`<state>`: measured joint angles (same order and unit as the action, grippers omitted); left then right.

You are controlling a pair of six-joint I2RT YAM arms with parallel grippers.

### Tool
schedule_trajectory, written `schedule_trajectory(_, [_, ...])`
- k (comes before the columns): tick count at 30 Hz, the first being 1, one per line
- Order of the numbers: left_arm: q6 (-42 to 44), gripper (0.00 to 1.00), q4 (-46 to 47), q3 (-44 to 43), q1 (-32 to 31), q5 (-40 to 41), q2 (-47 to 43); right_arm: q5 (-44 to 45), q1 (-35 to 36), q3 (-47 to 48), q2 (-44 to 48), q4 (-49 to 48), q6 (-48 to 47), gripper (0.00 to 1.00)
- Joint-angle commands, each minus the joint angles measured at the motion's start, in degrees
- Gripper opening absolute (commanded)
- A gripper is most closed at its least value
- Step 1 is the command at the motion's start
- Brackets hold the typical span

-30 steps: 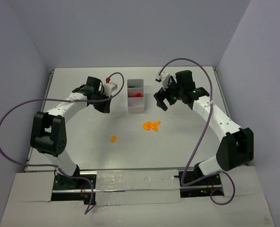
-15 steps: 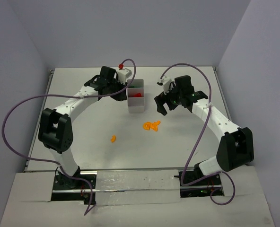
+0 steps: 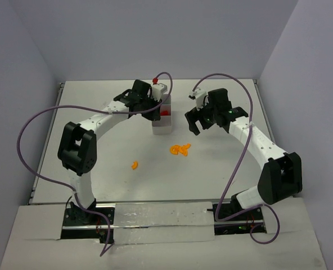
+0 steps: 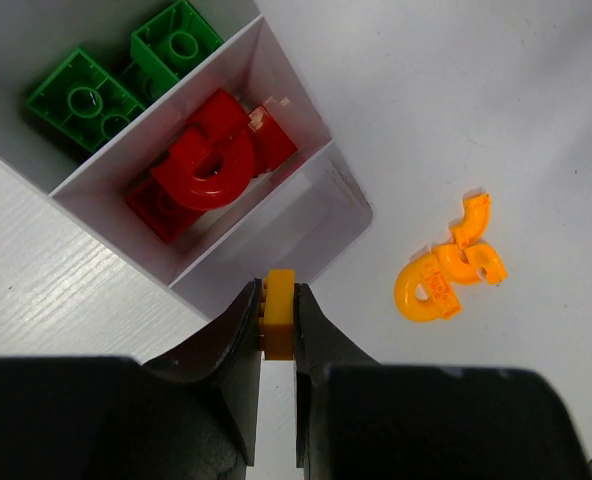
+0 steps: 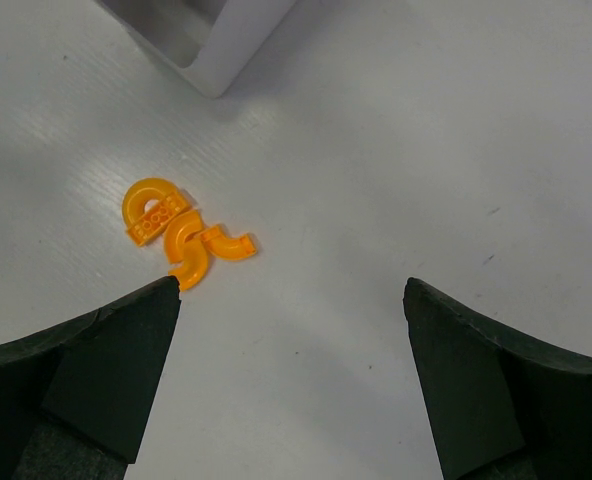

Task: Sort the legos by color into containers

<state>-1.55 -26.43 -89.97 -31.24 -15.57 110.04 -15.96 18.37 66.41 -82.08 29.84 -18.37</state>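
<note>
Over tray (image 4: 288,228) end, left hand (image 4: 278,318) pinches 1 orange lego (image 4: 279,312); right hand (image 5: 289,300) spread wide above orange cluster (image 5: 179,234).

One white tray (image 4: 286,225) with three compartments. Two green bricks (image 4: 81,100) visible; red pieces (image 4: 211,165) heaped, count unclear. At least six orange pieces (image 3: 180,149): a cluster of at least four, one lone piece (image 3: 134,165), one pinched piece (image 4: 279,292) in the left gripper (image 4: 276,322).

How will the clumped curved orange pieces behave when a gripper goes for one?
The orange pieces look rigid and very light: glossy moulded plastic, tiny beside the right gripper. They touch one another, so nudging one likely shifts its neighbours. Their rounded arcs may slip out of a pinch.
</note>
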Motion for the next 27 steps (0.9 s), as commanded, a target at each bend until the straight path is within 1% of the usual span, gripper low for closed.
schedule_trajectory(1, [-1.00,0.11,1.38,-2.85,-0.59,1.52,0.90,6.10,-0.35,1.19,3.76,-4.11,4.69,1.00])
schedule_trajectory(4, [-0.95,0.11,1.19,-3.35,-0.81,2.19,1.47,7.27,-0.93,1.42,4.67,-4.96,7.86,1.00])
schedule_trajectory(6, [-0.90,0.13,0.94,-3.68,-0.86,2.61,1.88,6.17,-2.16,1.06,6.25,-5.65,9.06,1.00])
schedule_trajectory(8, [-0.83,0.17,0.91,-3.93,-0.96,2.86,2.17,5.16,-2.46,0.58,6.84,-6.32,9.36,1.00])
schedule_trajectory(10, [-0.80,0.21,0.86,-4.05,-1.02,3.12,2.43,4.56,-2.41,1.38,6.40,-5.02,9.03,1.00])
schedule_trajectory(12, [-0.74,0.35,0.84,-4.09,-1.02,3.44,2.73,4.33,-2.46,2.23,5.79,-3.71,8.68,1.00])
schedule_trajectory(14, [-0.84,0.44,0.68,-4.27,-1.02,3.53,2.90,3.95,-2.46,2.10,5.92,-3.56,8.31,1.00])
schedule_trajectory(16, [-1.00,0.57,0.68,-4.43,-1.02,3.45,2.73,3.23,-2.38,1.62,6.39,-3.56,7.75,1.00])
schedule_trajectory(17, [-1.00,0.58,0.60,-4.59,-1.02,3.44,2.72,2.88,-2.37,1.45,6.57,-3.40,7.49,1.00])
schedule_trajectory(19, [-1.10,0.73,0.35,-5.26,-1.02,3.20,2.15,2.20,-2.14,1.19,6.89,-3.06,6.90,1.00])
schedule_trajectory(20, [-1.09,0.75,0.03,-5.61,-1.02,3.25,2.11,1.93,-1.96,1.18,7.01,-2.88,6.56,1.00])
schedule_trajectory(21, [-1.24,0.83,-0.25,-5.88,-1.02,3.34,1.27,1.97,-1.63,1.02,7.24,-2.78,6.28,1.00])
schedule_trajectory(23, [-1.48,0.95,-0.68,-6.27,-0.64,3.40,-1.25,2.25,-0.60,0.78,7.58,-2.56,4.92,1.00])
schedule_trajectory(24, [-1.64,0.99,-0.81,-6.15,-0.29,3.23,-3.08,2.09,0.23,0.91,7.73,-2.14,4.12,1.00])
schedule_trajectory(26, [-2.71,0.99,0.10,-4.89,0.89,1.49,-8.23,2.53,2.18,1.01,7.73,-1.53,3.03,1.00])
schedule_trajectory(27, [-3.34,0.99,0.70,-3.86,1.96,-0.38,-8.52,2.88,3.53,1.07,7.80,-1.34,2.21,1.00])
